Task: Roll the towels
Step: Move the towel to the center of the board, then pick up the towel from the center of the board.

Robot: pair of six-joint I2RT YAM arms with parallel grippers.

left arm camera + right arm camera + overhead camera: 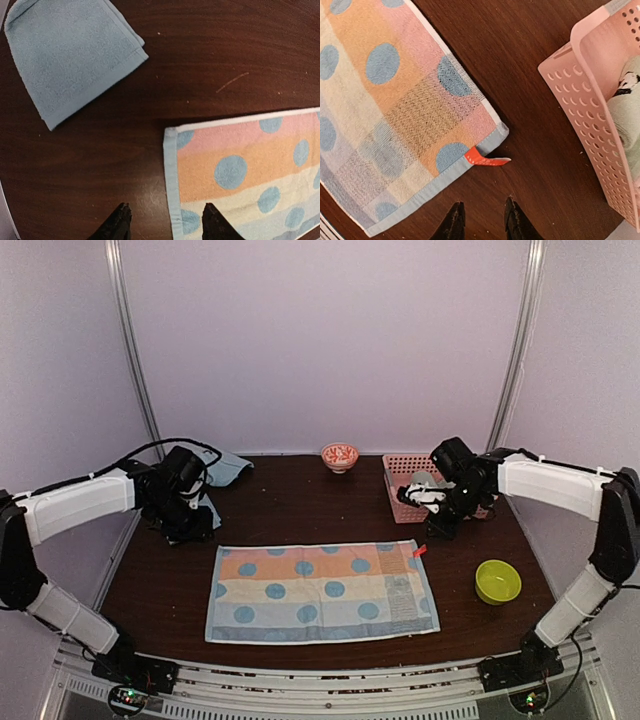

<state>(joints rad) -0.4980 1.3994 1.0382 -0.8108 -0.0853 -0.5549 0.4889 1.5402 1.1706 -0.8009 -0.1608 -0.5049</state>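
Right, so the soft terry towel w/ pink, orange and cream bands, blue spots and a light-blue hem, call it the spotted towel (pixel 322 592), lies flat and fully spread in the middle of the dark wooden table (pixel 300 510). Its long side runs left to right, near the arm bases. The plain towel (pixel 70 55), light-blue terry folded into a small square, sits at the back left, well apart from it.

The left gripper (pixel 166 227) hovers near the spotted towel's far left corner, fingers spread wide, nothing btwn them. The right gripper (pixel 484 223) hangs just off the far right corner, by the small orange fabric tag (pixel 485 159). Its fingers are only a little apart and also empty. The pink plastic lattice basket (pixel 590 125) is close beside it.

Handling, imo: light, limp cloth w/ no stiffness, so it'll sag and bunch if lifted by one point. The pile looks grippy and prob won't slide much on the wood, which should help a roll stay tight. Best hold is the stitched hem at the corners, since it's thicker and easier to pinch than the flat middle. Take the far long edge by both corners together, then turn it over itself evenly. An uneven pull would likely give a cone-shaped roll. The tag could snag a finger.
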